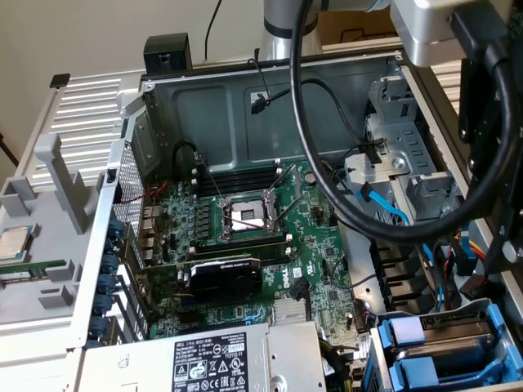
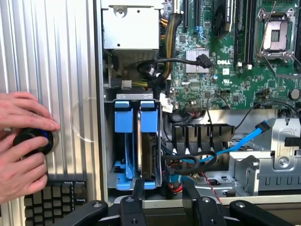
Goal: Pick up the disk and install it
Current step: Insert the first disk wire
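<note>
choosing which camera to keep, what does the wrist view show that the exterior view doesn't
Wrist view: a person's hands on a black knob, a keyboard, and the open hand near the blue carriers.
Exterior view: a chip at its left, a thick black cable looping in front, and a printed label on a grey box.
Both: the motherboard, its socket, the blue carriers, and a blue cable.

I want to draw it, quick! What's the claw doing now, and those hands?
Claw: open, holding nothing, close to the disk.
Person's hands: both on a round black knob.
</note>
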